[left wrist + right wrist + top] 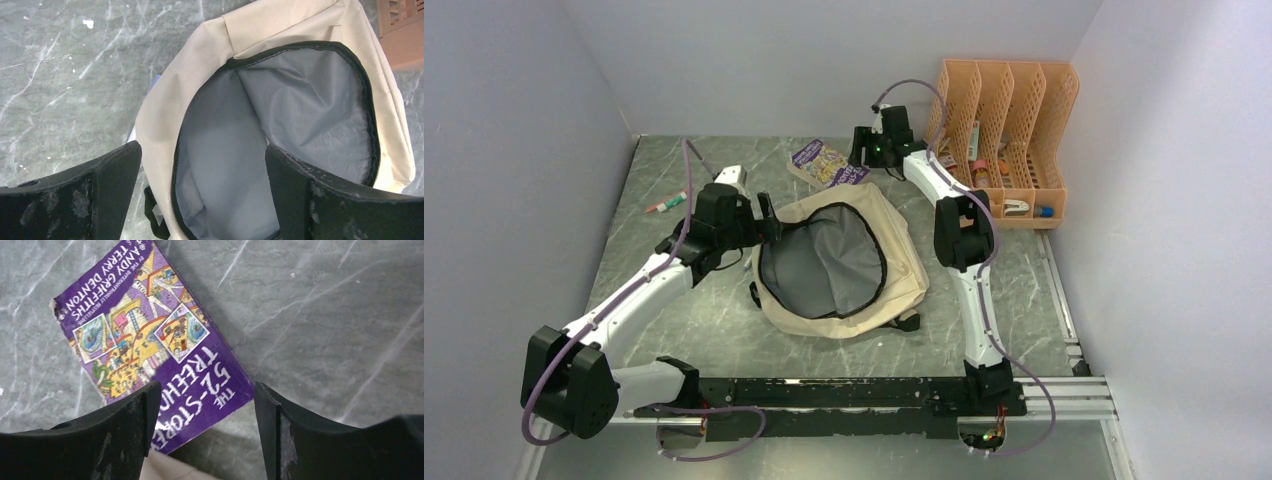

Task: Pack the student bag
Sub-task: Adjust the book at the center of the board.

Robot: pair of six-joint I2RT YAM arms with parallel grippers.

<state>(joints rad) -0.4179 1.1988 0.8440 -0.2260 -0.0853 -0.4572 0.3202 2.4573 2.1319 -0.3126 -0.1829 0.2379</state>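
Note:
The student bag (pixel 906 272) lies flat mid-table, beige, its black zipper undone and its grey lining (pixel 280 110) showing. My left gripper (pixel 769 228) hovers over the bag's left rim. In the left wrist view it (pixel 202 150) is open, its jaws wide apart over the bag's mouth with nothing between them. My right gripper (pixel 865 160) is at the back, just above the right end of a purple paperback book (pixel 827 163). Seen from the right wrist, it (pixel 207 390) stands open over the book (pixel 150 335). A beige corner of the bag (pixel 160 469) shows below it.
An orange perforated file organizer (pixel 1007 110) stands at the back right with small items in its slots; its corner (pixel 402 30) also shows in the left wrist view. A marker pen (pixel 665 204) lies at the left by the wall. Walls close in on three sides.

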